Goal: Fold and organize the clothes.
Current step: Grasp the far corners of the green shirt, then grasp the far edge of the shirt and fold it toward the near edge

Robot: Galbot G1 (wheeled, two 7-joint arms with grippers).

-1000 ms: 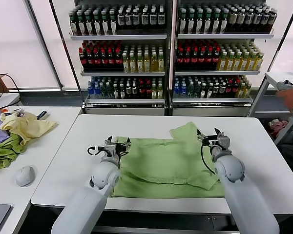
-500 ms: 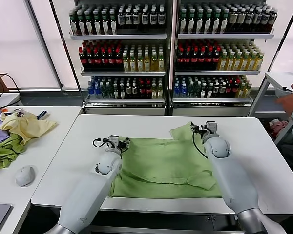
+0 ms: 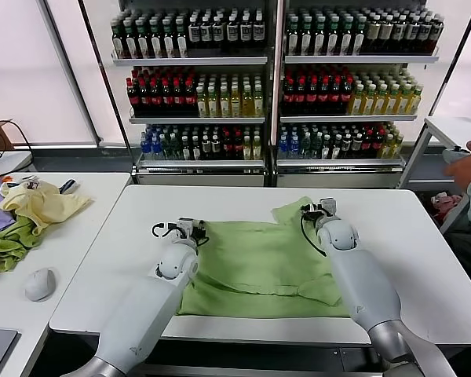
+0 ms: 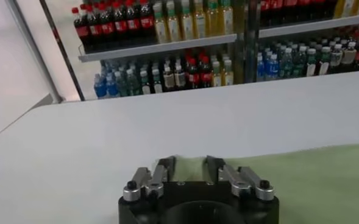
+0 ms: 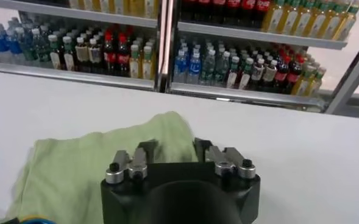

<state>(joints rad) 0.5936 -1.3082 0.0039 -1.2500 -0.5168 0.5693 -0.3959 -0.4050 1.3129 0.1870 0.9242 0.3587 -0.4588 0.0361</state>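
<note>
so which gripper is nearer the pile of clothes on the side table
Left. The left gripper sits at the shirt's far left corner, on the side toward the pile. The right gripper is at the shirt's far right sleeve, across the whole shirt from the pile.

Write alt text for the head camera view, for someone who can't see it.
A light green shirt lies spread on a white table, with the left gripper at its far left corner and the right gripper at its far right corner. Shelves of bottled drinks stand behind.
</note>
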